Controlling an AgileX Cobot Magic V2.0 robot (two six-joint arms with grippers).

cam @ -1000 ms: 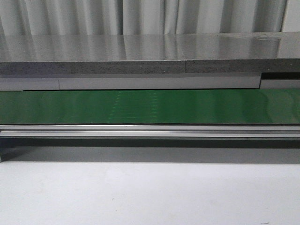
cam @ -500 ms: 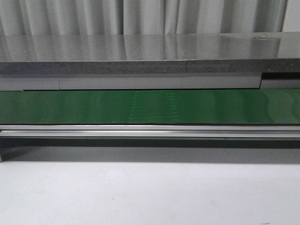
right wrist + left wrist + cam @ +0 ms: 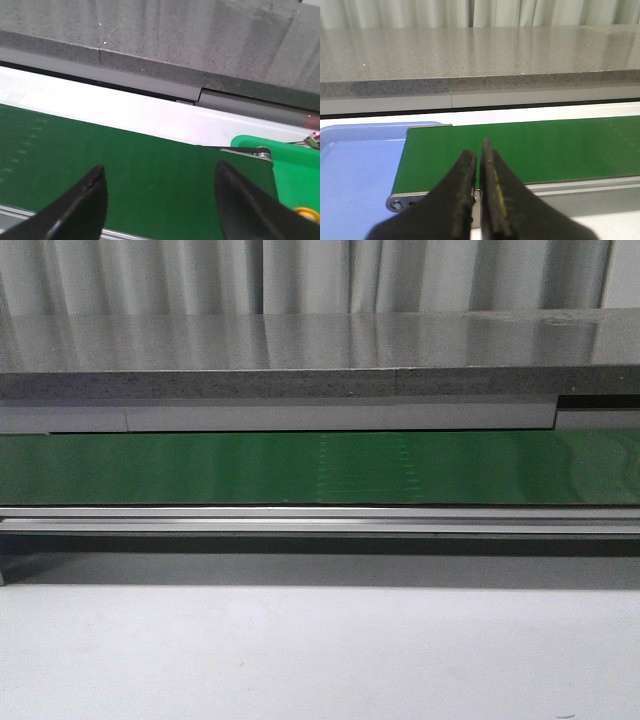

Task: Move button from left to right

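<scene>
The left pincer (image 3: 479, 150) is pinched tight, holding nothing, over the belt (image 3: 530, 150). The right pincer (image 3: 160, 192) is moving, part open. What looks like a yellow button shows in the green tray.

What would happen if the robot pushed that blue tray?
The blue tray looks like thin, smooth plastic, so it would probably slide easily and feel light. It sits flat and low beside the green belt, so tipping seems unlikely.
</scene>
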